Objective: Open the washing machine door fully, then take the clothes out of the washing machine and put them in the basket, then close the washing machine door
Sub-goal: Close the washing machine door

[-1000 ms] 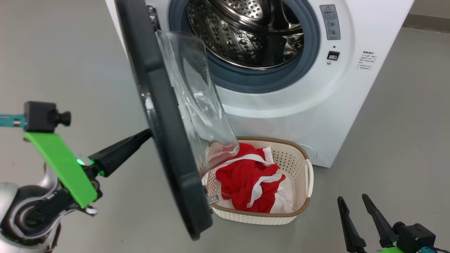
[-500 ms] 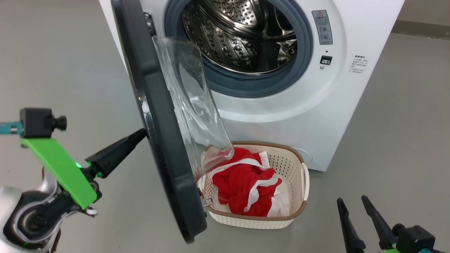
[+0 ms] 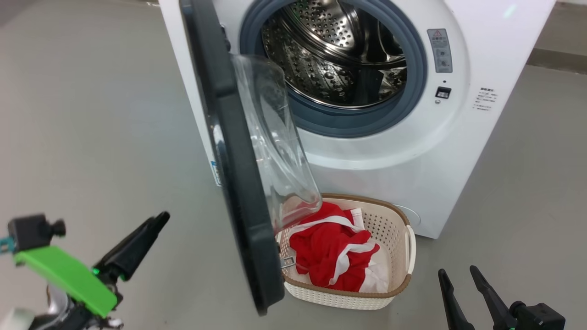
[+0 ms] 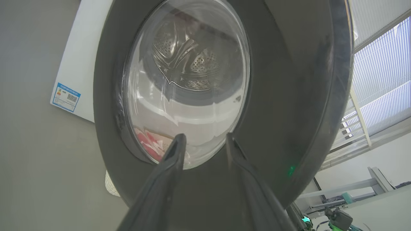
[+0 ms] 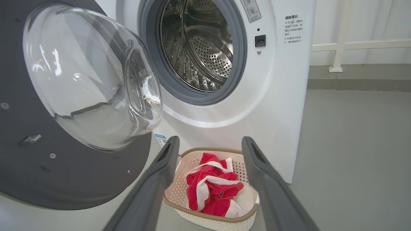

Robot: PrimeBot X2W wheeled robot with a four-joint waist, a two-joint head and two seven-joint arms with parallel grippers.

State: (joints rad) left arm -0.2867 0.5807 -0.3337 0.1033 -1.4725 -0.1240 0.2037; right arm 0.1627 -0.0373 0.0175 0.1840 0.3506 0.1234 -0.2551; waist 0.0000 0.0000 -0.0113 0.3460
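Down on grey floor [image 3: 91, 114], looking at the washing machine [image 3: 412, 183] at 12 o'clock, with its shiny drum [image 3: 339, 59] looking bare. Seeing the clothes [image 3: 330, 252] lying in the basket [image 3: 348, 300] at 5 o'clock, just under the washing machine door [image 3: 234, 183], hanging open. Holding nothing in the left gripper [image 4: 204, 141] at 8 o'clock, fingers apart, pointing at the door's outside. Holding nothing in the right gripper [image 3: 458, 275] at 4 o'clock, fingers wide apart. Judging the emptying as done, and only waiting on shutting the door.
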